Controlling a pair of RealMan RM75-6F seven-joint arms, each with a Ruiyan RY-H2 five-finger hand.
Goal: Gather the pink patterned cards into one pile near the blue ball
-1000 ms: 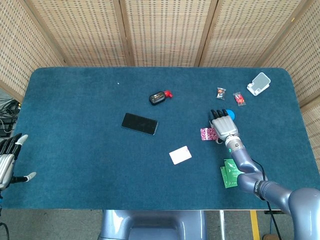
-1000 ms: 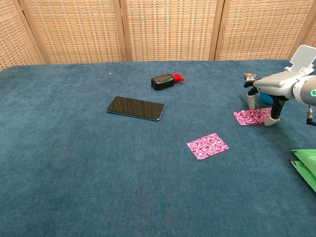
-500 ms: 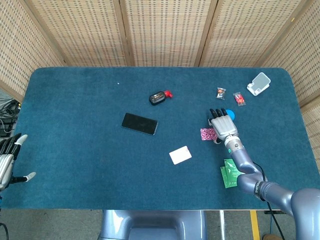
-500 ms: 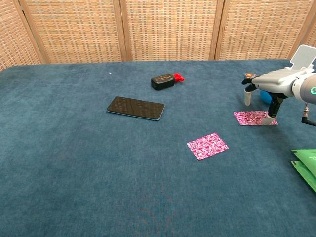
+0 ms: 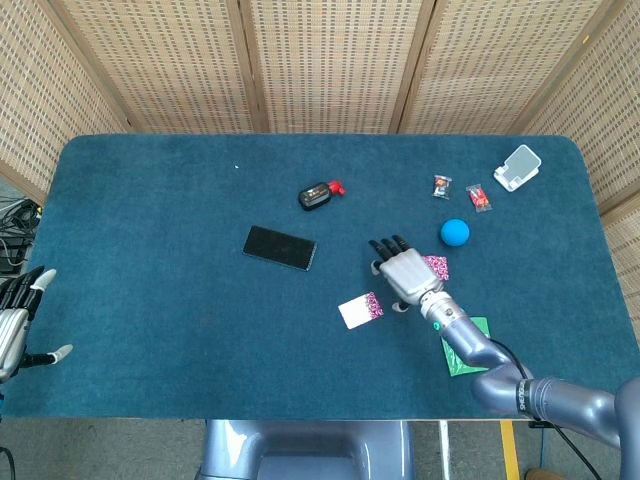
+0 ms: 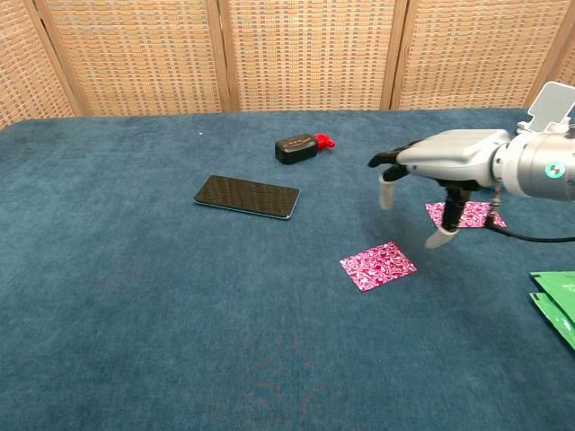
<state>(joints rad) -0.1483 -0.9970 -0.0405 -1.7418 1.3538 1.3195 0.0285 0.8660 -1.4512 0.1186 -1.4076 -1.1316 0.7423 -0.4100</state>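
One pink patterned card [image 6: 377,266] lies flat on the blue cloth; in the head view this card [image 5: 360,310] looks mostly white from glare. A second pink card [image 5: 437,266] lies just below-left of the blue ball [image 5: 455,232], and the same card [image 6: 469,214] shows partly behind my right fingers. My right hand [image 5: 405,275] hovers between the two cards, fingers spread, holding nothing [image 6: 440,166]. The ball is hidden in the chest view. My left hand [image 5: 18,318] rests off the table's left edge, fingers apart and empty.
A black phone [image 5: 279,247] and a black item with a red cap [image 5: 318,194] lie left of centre. Two small snack packets [image 5: 441,186] and a white stand [image 5: 517,166] sit at the back right. Green packets [image 6: 557,301] lie under my right forearm.
My right hand moved off the card near the ball and swung left, towards the card in the middle. That card stays beside the ball. The left hand has not moved.
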